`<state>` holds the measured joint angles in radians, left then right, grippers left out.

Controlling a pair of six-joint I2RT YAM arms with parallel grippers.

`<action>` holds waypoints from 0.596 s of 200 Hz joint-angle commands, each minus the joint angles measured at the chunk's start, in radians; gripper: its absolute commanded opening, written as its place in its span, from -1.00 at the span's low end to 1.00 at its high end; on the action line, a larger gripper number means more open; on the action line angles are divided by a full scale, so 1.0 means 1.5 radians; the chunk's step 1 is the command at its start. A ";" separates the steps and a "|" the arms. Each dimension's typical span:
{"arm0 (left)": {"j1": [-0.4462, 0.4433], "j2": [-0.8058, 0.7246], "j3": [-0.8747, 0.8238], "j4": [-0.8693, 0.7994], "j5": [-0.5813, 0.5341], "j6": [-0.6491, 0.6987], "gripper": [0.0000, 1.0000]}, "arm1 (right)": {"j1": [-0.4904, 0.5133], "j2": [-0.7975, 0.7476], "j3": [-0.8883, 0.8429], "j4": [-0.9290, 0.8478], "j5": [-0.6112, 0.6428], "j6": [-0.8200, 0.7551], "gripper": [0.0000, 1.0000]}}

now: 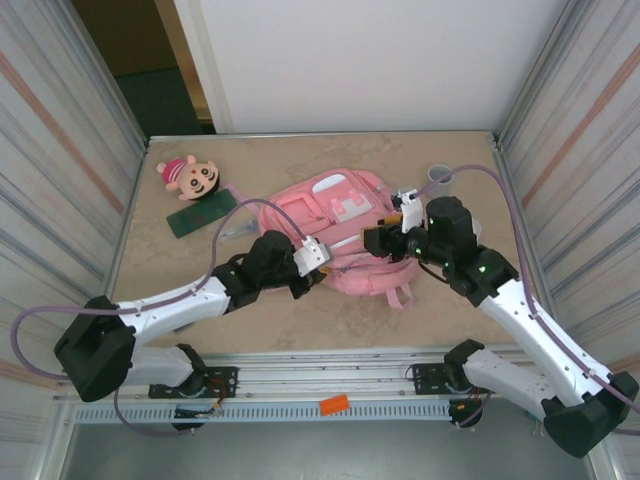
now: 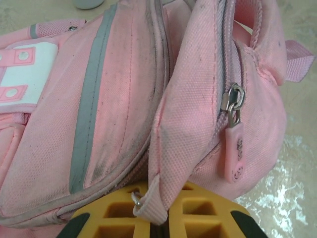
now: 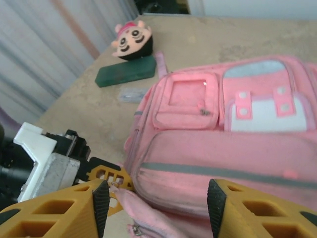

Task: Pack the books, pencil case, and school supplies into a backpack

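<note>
On the backpack (image 2: 114,99), left claw (image 2: 157,218) pinches fabric.

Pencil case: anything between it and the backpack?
A slim grey piece lies on the table between the pencil case and the backpack, and the left arm's purple cable arcs over that gap. The backpack's visible pockets look zipped shut.

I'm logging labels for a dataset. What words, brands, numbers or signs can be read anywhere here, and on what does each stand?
No text here reads as words or numbers.
Zip pull on the backpack: small raised marks, too blurred to read.
White patch on the backpack's front: pink tabs with studs, no lettering.
Pencil case: plain green, no lettering visible.
Doll: a face, no text.
</note>
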<state>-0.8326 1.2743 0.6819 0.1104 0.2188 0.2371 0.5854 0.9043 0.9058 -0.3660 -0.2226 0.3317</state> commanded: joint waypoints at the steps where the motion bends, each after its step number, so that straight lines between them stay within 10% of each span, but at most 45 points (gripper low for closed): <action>1: 0.011 0.009 0.013 0.043 0.010 -0.097 -1.00 | 0.065 -0.033 -0.039 -0.001 0.092 0.139 0.08; 37: 0.027 0.018 0.022 0.042 0.044 -0.117 -1.00 | 0.206 -0.055 -0.046 -0.073 0.270 0.138 0.07; 119: 0.036 0.030 0.059 0.042 0.084 -0.171 -1.00 | 0.223 0.132 0.124 -0.280 0.247 0.226 0.07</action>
<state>-0.7952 1.3205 0.7197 0.1284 0.3145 0.0719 0.9058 1.0393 1.0142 -0.6476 0.1135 0.5858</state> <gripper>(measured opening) 0.093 0.533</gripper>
